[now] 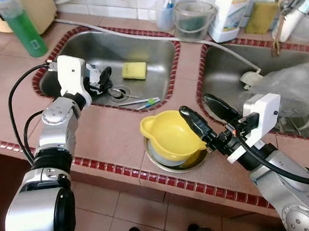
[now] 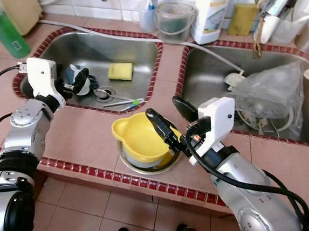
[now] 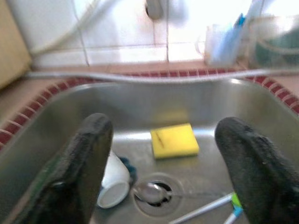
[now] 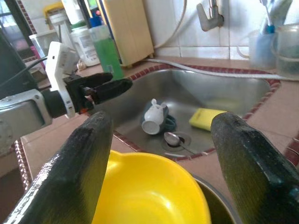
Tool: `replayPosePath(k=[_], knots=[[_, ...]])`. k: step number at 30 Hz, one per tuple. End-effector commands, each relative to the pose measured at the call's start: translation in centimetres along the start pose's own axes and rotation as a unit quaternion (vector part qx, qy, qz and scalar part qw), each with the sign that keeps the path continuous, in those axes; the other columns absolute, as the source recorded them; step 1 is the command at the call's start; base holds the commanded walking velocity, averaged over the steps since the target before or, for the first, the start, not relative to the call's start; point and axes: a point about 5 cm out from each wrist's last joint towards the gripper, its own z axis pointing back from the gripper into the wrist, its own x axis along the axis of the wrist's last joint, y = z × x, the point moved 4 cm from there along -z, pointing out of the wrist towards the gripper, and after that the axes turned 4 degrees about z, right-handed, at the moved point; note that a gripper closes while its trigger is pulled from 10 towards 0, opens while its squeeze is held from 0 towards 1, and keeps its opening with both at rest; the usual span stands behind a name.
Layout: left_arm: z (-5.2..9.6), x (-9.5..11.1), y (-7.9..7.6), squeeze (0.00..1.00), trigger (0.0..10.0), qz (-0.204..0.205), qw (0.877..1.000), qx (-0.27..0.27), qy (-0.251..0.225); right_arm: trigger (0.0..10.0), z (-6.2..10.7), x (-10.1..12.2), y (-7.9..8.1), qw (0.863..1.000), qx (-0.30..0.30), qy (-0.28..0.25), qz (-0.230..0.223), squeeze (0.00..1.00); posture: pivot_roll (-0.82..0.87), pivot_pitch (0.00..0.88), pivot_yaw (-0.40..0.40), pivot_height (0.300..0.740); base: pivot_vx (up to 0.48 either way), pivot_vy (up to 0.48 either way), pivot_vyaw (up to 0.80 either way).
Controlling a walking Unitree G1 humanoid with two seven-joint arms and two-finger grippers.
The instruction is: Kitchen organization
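The right gripper hangs with its 2 fingers spread wide, 1 finger over the rim of the yellow bowl. This bowl sits in a metal bowl on the counter. The left gripper is wide open above the left sink, where a white cup, a yellow sponge and toothbrushes lie.
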Motion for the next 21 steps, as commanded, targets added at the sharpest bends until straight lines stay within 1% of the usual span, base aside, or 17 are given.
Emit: replayPosePath(k=[1,4,7,8,10,12,14,15,16,17,18,20,21], knots=[[0.4,0.2,0.3,1.00,10.0,0.000,1.000,0.005,-0.007,10.0,-0.2,0.1,0.2,1.000,0.009,-0.008,0.001,0.00,0.00,0.101,0.011,0.740,0.000,0.000,0.00],[0.8,0.5,-0.1,1.00,10.0,0.000,1.000,0.003,-0.020,10.0,-0.7,0.1,-0.1,1.000,0.005,-0.017,0.001,0.00,0.00,0.084,0.005,0.740,0.000,0.000,0.00],[1.3,0.4,-1.1,1.00,10.0,-0.010,1.000,-0.014,-0.025,10.0,-0.8,-0.2,-0.6,1.000,-0.003,-0.018,0.004,0.00,0.00,0.067,-0.001,0.740,0.000,0.000,0.00],[1.3,0.4,-1.1,1.00,10.0,-0.010,1.000,-0.014,-0.025,10.0,-0.8,-0.2,-0.6,1.000,-0.003,-0.018,0.004,0.00,0.00,0.067,-0.001,0.740,0.000,0.000,0.00],[1.8,0.0,-1.9,1.00,10.0,-0.014,0.999,-0.024,-0.022,10.0,-0.7,-0.5,-1.2,1.000,-0.015,-0.017,0.010,0.00,-0.01,0.058,0.002,0.740,0.000,0.000,0.00],[2.1,-0.3,-2.2,1.00,10.0,-0.016,0.999,-0.030,-0.018,10.0,-0.7,-0.7,-1.5,1.000,-0.021,-0.017,0.013,0.00,-0.01,0.053,0.004,0.740,0.000,0.000,0.00],[2.7,-0.6,-2.8,1.00,10.0,-0.014,0.999,-0.038,-0.014,10.0,-0.4,-1.1,-1.9,0.999,-0.032,-0.014,0.018,0.00,-0.02,0.049,0.005,0.740,0.000,0.000,0.00],[2.8,-0.7,-2.9,0.80,10.0,-0.014,0.999,-0.040,-0.014,10.0,-0.2,-1.3,-2.1,0.999,-0.037,-0.012,0.018,0.00,-0.02,0.048,0.005,0.740,0.000,0.000,0.00],[3.0,-0.8,-3.0,0.80,10.0,-0.013,0.999,-0.040,-0.013,10.0,-0.2,-1.5,-2.2,0.999,-0.040,-0.012,0.018,0.00,-0.02,0.047,0.006,0.740,0.000,0.000,0.00],[3.1,-0.8,-3.1,0.55,10.0,-0.013,0.999,-0.040,-0.013,10.0,-0.2,-1.6,-2.2,0.999,-0.041,-0.011,0.017,0.00,-0.02,0.047,0.006,0.740,0.000,0.000,0.00],[3.3,-0.9,-3.3,0.00,10.0,-0.011,0.999,-0.046,-0.012,10.0,0.0,-1.9,-2.3,0.999,-0.043,-0.007,0.019,0.00,-0.02,0.046,0.007,0.740,0.000,0.000,0.00],[4.0,-1.6,-4.1,0.00,10.0,-0.003,0.998,-0.057,-0.005,10.0,0.6,-3.3,-2.6,0.998,-0.055,0.011,0.027,0.00,-0.02,0.046,0.011,0.740,0.000,0.000,0.00],[4.3,-1.9,-4.4,0.00,10.0,-0.001,0.998,-0.061,0.000,10.0,0.7,-3.7,-2.6,0.998,-0.057,0.014,0.029,0.00,-0.03,0.045,0.012,0.740,0.000,0.000,0.00]])
